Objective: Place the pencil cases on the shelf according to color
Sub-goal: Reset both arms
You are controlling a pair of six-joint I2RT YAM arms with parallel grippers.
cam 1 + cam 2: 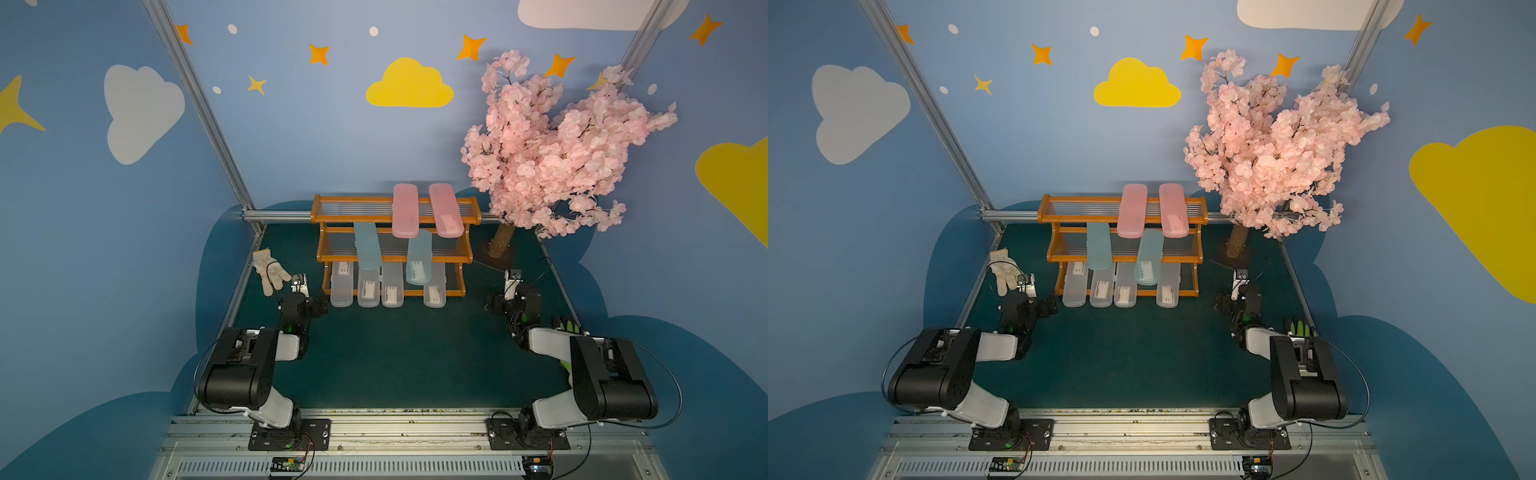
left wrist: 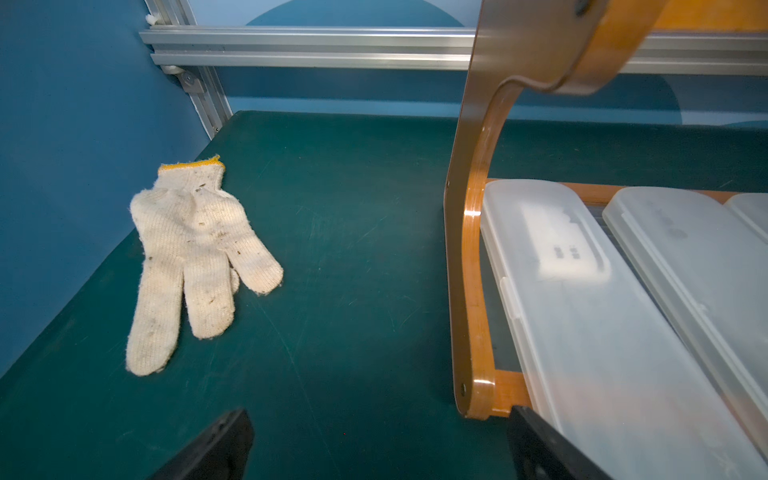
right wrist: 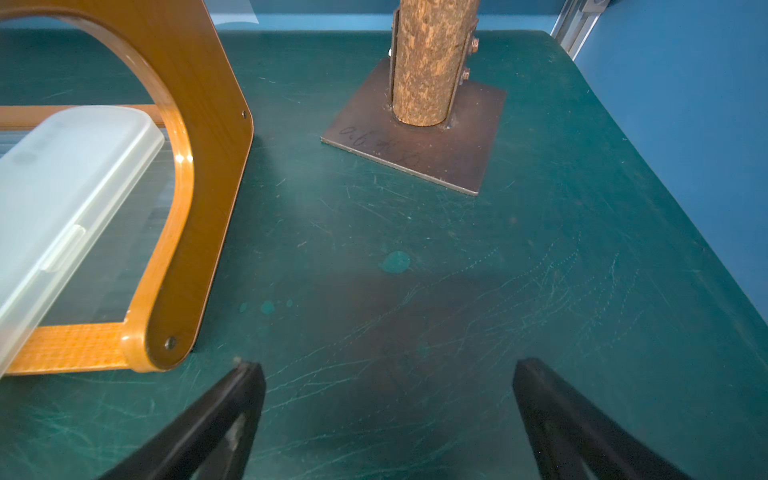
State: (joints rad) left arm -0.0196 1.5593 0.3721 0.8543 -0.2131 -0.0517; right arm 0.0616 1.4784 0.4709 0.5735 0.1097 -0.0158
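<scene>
The orange-brown shelf stands at the back of the green mat. Two pink pencil cases lie on its top tier. The middle tier holds two pale blue ones, and several clear ones lie on the bottom tier. My left gripper is open and empty just off the shelf's left front corner. By the right front corner my right gripper is open too, over bare mat.
A white knit glove lies left of the shelf. A green glove peeks out behind the right arm. The pink blossom tree stands back right, its trunk on a metal base plate.
</scene>
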